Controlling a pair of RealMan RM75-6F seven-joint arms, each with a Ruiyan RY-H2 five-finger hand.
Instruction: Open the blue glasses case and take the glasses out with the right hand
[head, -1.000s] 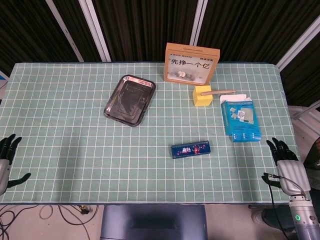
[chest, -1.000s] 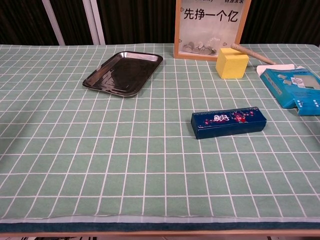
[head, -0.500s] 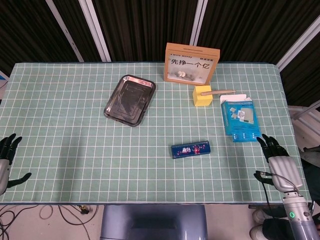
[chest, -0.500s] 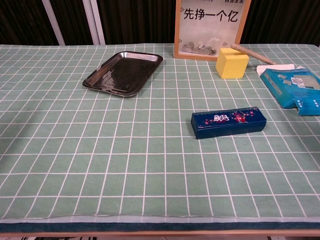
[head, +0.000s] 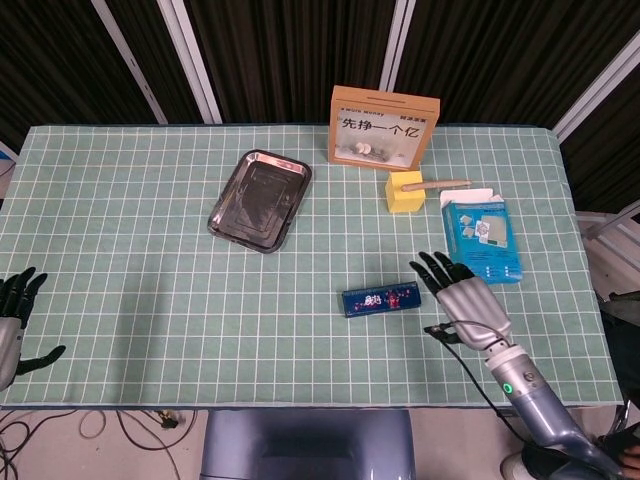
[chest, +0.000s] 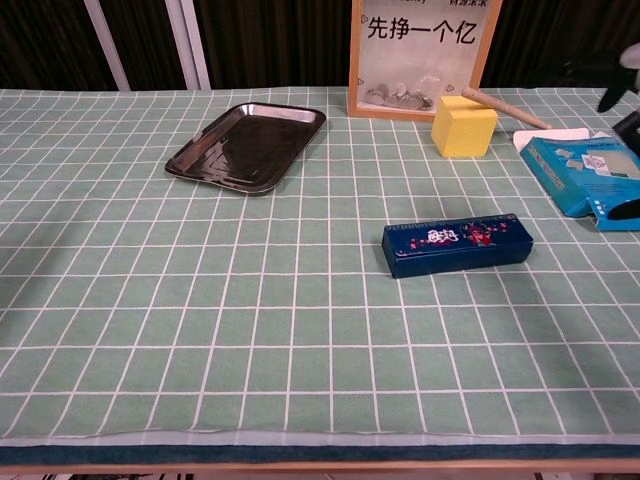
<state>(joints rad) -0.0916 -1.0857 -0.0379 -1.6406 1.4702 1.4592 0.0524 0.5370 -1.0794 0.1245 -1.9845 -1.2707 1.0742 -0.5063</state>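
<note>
The blue glasses case (head: 380, 299) lies shut on the green checked cloth, right of centre; the chest view shows the case (chest: 457, 243) with its lid down. My right hand (head: 463, 297) hovers just right of the case, fingers spread and holding nothing. In the chest view only dark fingertips (chest: 618, 85) of that hand show at the right edge. My left hand (head: 12, 322) stays at the table's front left edge, fingers apart and empty. The glasses are hidden inside the case.
A dark metal tray (head: 260, 200) sits left of centre. At the back stand a framed sign (head: 383, 126) and a yellow block (head: 405, 192) with a wooden stick (head: 443, 184). A light blue box (head: 481, 240) lies just behind my right hand.
My right hand has moved left and forward from the table's right edge over the cloth, ending beside the blue case. The left hand and the case have not moved.
</note>
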